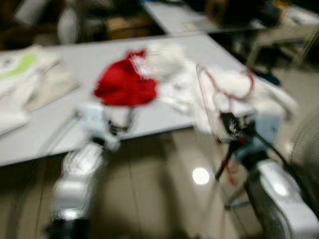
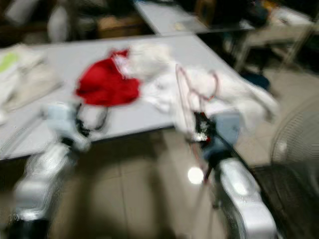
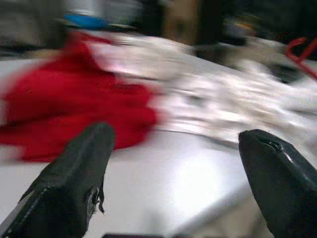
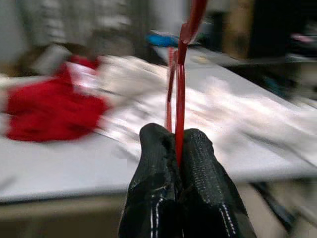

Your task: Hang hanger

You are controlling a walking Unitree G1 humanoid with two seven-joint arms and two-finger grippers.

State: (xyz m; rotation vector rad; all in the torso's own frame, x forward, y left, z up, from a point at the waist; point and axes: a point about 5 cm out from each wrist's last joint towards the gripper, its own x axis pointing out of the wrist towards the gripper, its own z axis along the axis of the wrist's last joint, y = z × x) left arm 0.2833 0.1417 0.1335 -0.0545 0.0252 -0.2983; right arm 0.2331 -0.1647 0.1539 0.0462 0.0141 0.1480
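Head views blurred. Right gripper (image 4: 177,148) is off the worktop's (image 1: 60,124) near edge, jaws pinching a red hanger (image 4: 179,84); the hanger stands up from the fingers (image 4: 208,183), over the near right corner. A white garment (image 1: 259,97) drapes over that corner, behind the hanger. Left gripper (image 3: 173,163) is at the near edge further left, jaws spread wide, holding nothing. Beyond it, a red cloth (image 1: 124,84) lies mid-worktop, touching a white heap (image 1: 164,62) towards the far edge. Pale folded cloths (image 1: 22,84) lie at the left edge.
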